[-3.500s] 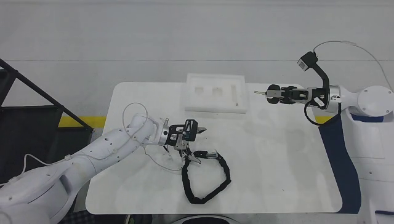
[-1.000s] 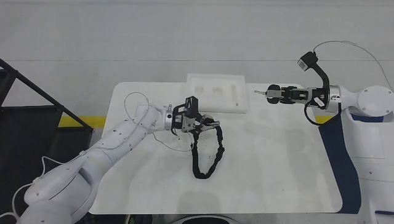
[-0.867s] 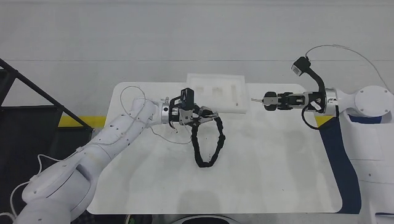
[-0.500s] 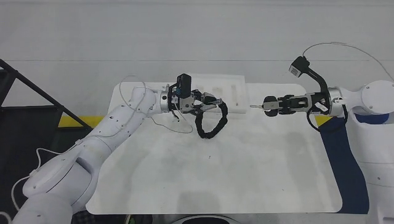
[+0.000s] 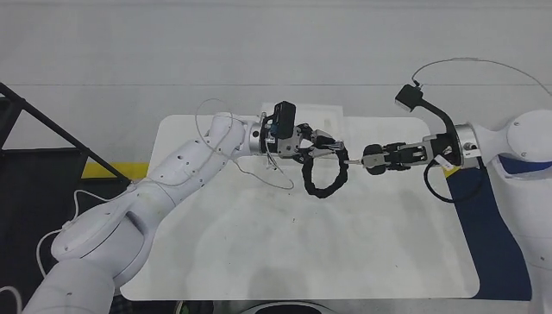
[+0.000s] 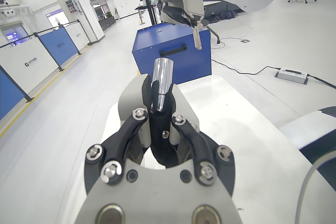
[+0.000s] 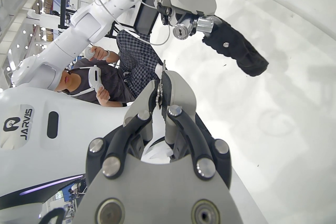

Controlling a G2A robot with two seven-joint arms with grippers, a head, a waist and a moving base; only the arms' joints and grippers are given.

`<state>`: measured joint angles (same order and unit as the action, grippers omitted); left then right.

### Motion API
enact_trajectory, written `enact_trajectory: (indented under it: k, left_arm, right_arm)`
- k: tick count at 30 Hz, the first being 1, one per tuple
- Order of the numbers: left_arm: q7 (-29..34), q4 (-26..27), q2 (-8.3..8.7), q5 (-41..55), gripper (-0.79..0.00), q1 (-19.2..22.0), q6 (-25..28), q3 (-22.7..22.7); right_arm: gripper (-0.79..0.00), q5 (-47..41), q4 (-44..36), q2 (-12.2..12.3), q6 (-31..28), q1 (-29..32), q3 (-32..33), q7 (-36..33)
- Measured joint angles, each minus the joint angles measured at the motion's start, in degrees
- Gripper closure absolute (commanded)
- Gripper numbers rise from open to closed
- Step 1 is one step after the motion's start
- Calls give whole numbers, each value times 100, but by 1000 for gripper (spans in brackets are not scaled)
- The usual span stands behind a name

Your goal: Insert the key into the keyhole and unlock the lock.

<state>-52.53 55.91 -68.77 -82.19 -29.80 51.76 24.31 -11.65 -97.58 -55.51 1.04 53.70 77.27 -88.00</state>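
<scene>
My left gripper (image 5: 317,144) is shut on the lock, a chrome cylinder (image 6: 162,78) with a black-sleeved cable loop (image 5: 325,178) hanging below it, held above the table's middle. The cylinder's keyhole face (image 7: 181,32) points at my right gripper (image 5: 369,158). That gripper is shut on the key (image 6: 196,37), whose blade points toward the cylinder. In the top view the key tip (image 5: 350,160) lies just short of the lock's end. In the right wrist view the key (image 7: 162,72) shows edge-on between the fingers, offset from the keyhole.
A white foam tray (image 5: 321,117) lies at the table's far edge behind the left gripper. The white table (image 5: 388,245) is bare in front and to the right. A blue cabinet (image 6: 178,57) stands on the floor beyond the table.
The left arm has lifted the lock off the table and carried it right to the middle. The right arm has moved left with the key, closing the gap to the lock.
</scene>
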Motion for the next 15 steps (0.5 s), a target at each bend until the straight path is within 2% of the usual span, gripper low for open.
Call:
enact_trajectory:
  k: [3, 15]
  left_arm:
    - [-31, -12, -30, -19, 0, 25, -31, -70]
    - [-27, -11, -27, -18, 0, 22, -27, -63]
  right_arm:
    - [0, -20, -11, 94, 38, 19, 49, 0]
    - [0, -29, -4, 97, 38, 22, 63, 0]
